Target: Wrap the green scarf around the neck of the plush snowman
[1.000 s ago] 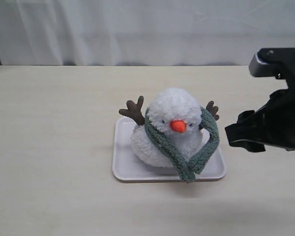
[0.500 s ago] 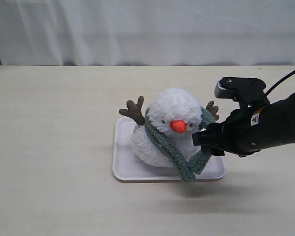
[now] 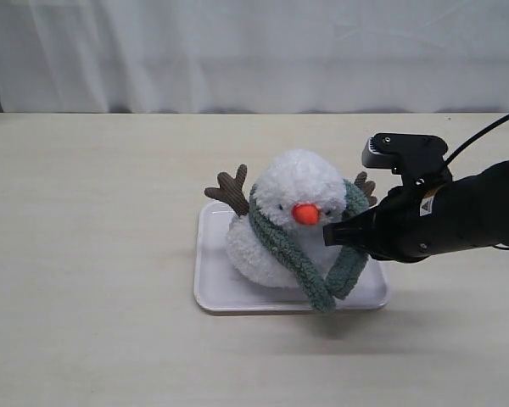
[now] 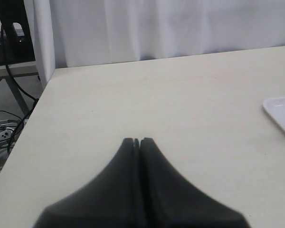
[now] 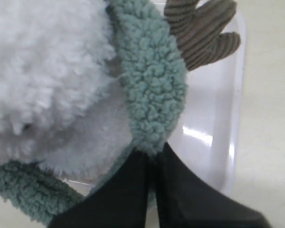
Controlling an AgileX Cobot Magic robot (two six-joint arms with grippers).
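Observation:
The plush snowman (image 3: pixel 295 185) sits upright on a white tray (image 3: pixel 210 288). Its orange nose faces the front. The green scarf (image 3: pixel 276 244) lies round its neck, and the two ends cross low in front near the tray's front rim. My right gripper (image 3: pixel 330 235) reaches in from the right, against the scarf's right strand beside the nose. In the right wrist view the right gripper (image 5: pixel 153 153) is shut on the green scarf (image 5: pixel 152 90), pinching its fuzzy edge beside the plush snowman (image 5: pixel 42 61). My left gripper (image 4: pixel 137 140) is shut on nothing, over bare table.
Brown corduroy twig arms (image 3: pixel 229 188) stick out behind the scarf on both sides; one twig arm (image 5: pixel 202 28) lies close past my right fingers. A corner of the white tray (image 4: pixel 282 111) shows in the left wrist view. A white curtain closes the table's far edge.
My right arm has come in from the right edge to the snowman and closed on the scarf's right strand. The strand is pressed slightly inward.

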